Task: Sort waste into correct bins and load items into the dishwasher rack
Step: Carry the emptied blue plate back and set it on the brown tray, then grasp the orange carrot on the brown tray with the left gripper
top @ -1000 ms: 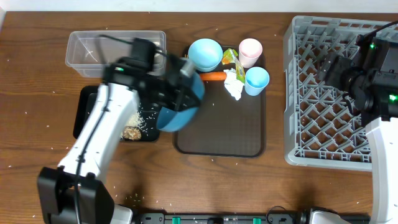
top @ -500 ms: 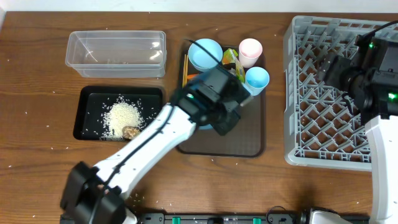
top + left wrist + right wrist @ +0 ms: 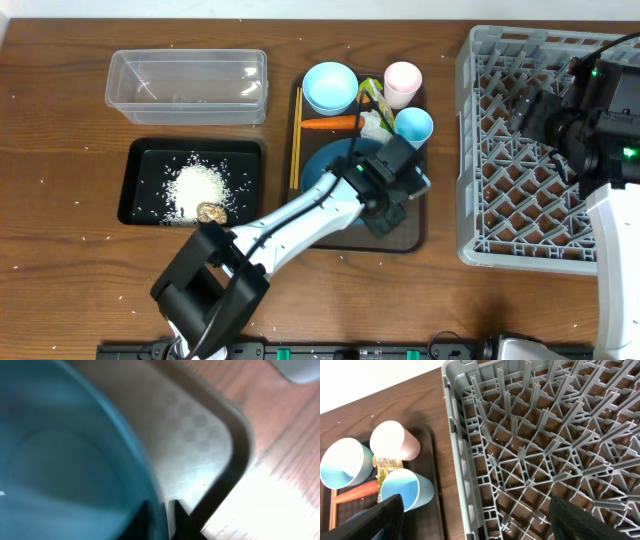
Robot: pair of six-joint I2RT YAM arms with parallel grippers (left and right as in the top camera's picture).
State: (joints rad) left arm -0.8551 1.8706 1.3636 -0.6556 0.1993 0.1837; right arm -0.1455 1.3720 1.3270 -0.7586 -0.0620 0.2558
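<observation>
The large blue dish (image 3: 328, 165) is over the dark brown serving tray (image 3: 345, 238). My left gripper (image 3: 388, 192) is slightly open around its right rim. In the left wrist view the dish (image 3: 60, 460) fills the left side, with the jaws (image 3: 160, 515) slightly open around its rim. The black tray (image 3: 140, 170) holds white rice (image 3: 198, 185) and a brown scrap (image 3: 210, 212). The clear tub (image 3: 185, 85) stands behind it. The carrot stick (image 3: 338, 124), tissue (image 3: 376, 128), wrapper (image 3: 370, 92), chopsticks (image 3: 296, 140), light-blue bowl (image 3: 330, 87), pink cup (image 3: 403, 82) and light-blue cup (image 3: 413, 128) are on the serving tray. My right gripper (image 3: 535, 115) is open over the grey rack (image 3: 470, 150).
Loose rice grains lie scattered on the wooden table (image 3: 60, 230). In the right wrist view my open gripper (image 3: 487, 520) hangs above the rack's left wall (image 3: 465, 460), with the pink cup (image 3: 395, 440) and light-blue cup (image 3: 407, 490) to its left.
My left arm has swung right with the blue dish, from above the black tray to the serving tray. More of the rice in the black tray has come into view. The right arm has not moved.
</observation>
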